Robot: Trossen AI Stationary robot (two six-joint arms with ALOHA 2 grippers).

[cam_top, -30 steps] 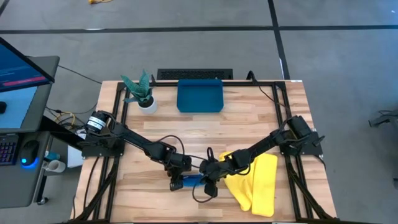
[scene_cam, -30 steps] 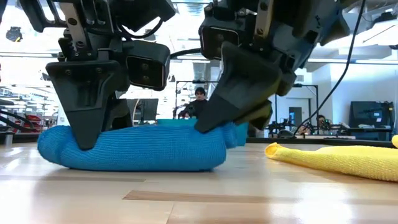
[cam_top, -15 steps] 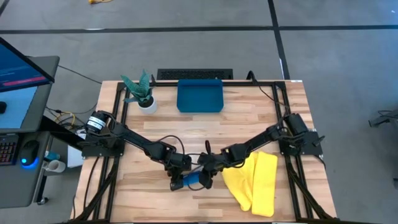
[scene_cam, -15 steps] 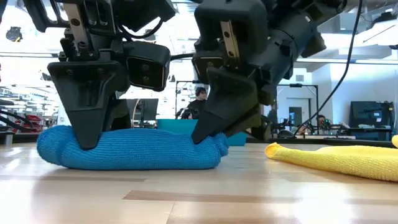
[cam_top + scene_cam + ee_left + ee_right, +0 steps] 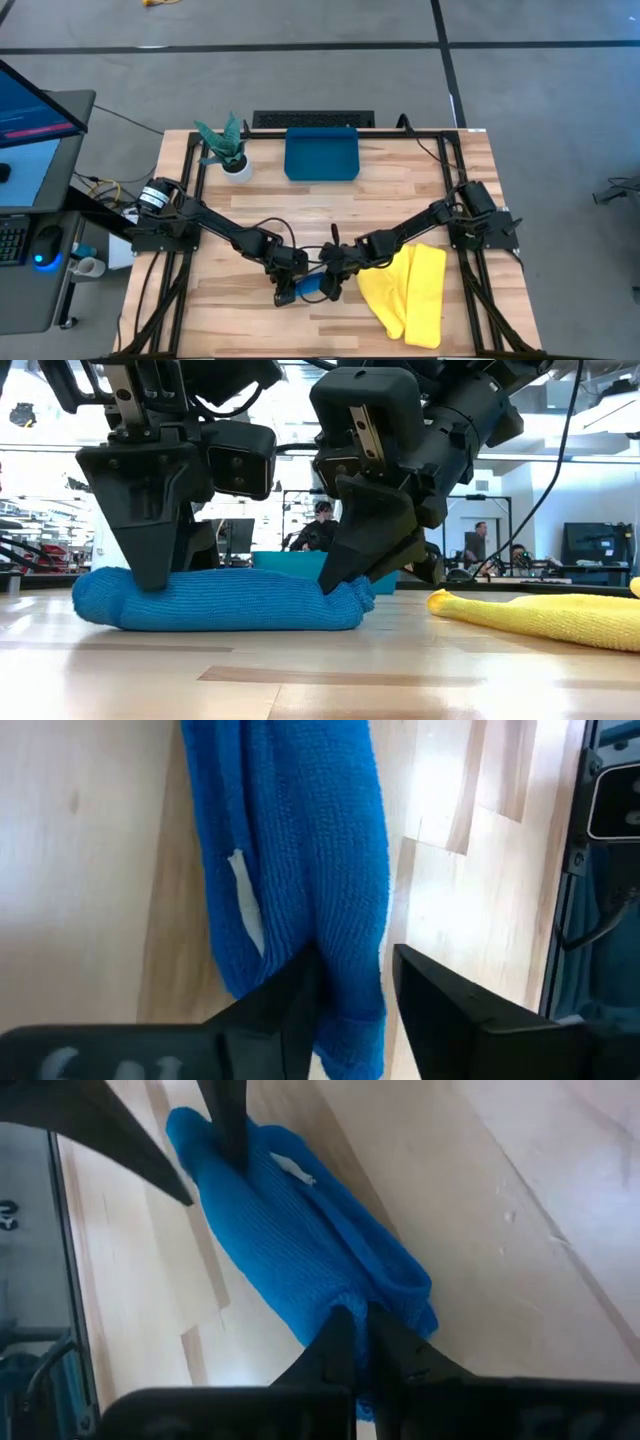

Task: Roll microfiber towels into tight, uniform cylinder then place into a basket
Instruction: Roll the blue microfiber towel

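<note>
The blue towel [image 5: 308, 289] lies rolled into a short cylinder on the table near the front edge, resting on its long side [image 5: 220, 612]. My left gripper [image 5: 290, 287] stands on its left end and my right gripper [image 5: 330, 284] on its right end, the left part open and the right shut on the cloth. The yellow towel [image 5: 410, 295] lies flat and folded to the right of the roll; it also shows in the low view [image 5: 540, 612]. The teal basket [image 5: 321, 155] stands at the table's far edge. My left gripper stands part open at the roll's left end [image 5: 345, 982], coming from above and pointing down, with the fingers across the roll. The roll lies on the table under it. My right gripper pinches the cloth at the roll's right end [image 5: 352, 1298] between nearly closed fingers, slanting down from the right. That end [image 5: 352, 598] rests on the table.
A small white pot with a green plant [image 5: 232, 160] stands left of the basket at the far edge. Bare wood lies between the roll and the basket. Black frame rails run along both table sides. People show in the room beyond in the low view.
My right gripper has gone toward the table's far edge and down, and has turned. The roll's right end, raised before, now lies on the table, and the roll is a little shorter. My left gripper and the roll's left end have shifted slightly to the right.
</note>
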